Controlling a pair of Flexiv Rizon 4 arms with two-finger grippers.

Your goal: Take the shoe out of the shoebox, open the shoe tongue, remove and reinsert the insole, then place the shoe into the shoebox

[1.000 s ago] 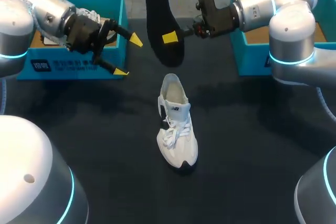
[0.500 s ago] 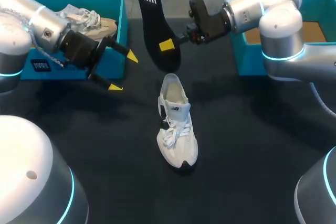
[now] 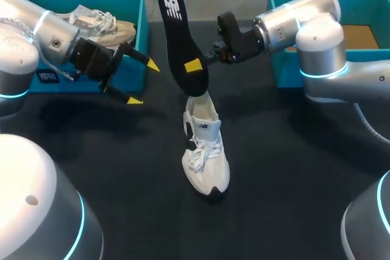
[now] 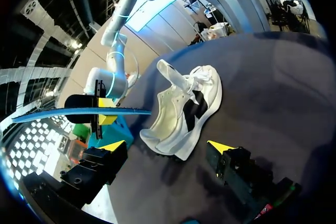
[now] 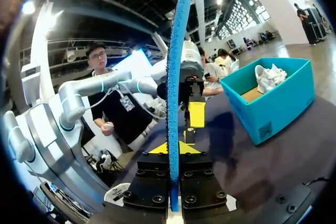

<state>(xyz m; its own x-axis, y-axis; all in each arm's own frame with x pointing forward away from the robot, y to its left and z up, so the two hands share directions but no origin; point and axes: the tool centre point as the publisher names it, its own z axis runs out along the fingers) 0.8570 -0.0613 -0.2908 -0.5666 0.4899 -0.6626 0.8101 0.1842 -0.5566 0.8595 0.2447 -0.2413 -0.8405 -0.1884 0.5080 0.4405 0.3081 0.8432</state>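
Observation:
A white shoe (image 3: 205,147) stands on the black table, heel toward the far side; in the left wrist view the shoe (image 4: 184,108) lies just ahead of the fingers. My right gripper (image 3: 196,65) is shut on a black insole (image 3: 180,35), held on edge and steeply tilted, its lower end just over the shoe's heel opening. From the right wrist, the insole (image 5: 176,77) shows edge-on, rising from between the right gripper (image 5: 176,148) fingers. My left gripper (image 3: 144,82) is open and empty, left of the insole and in front of the left box. The left gripper (image 4: 168,145) points at the shoe.
A teal shoebox (image 3: 139,10) at the back left holds a second pale shoe (image 3: 100,22). Another teal box (image 3: 277,4) stands at the back right behind my right arm. The same left box (image 5: 278,103) shows beside the insole in the right wrist view.
My right arm has lowered the insole until its lower end reaches the shoe's heel. My left gripper has drifted down and toward me, still open. The shoe has not moved.

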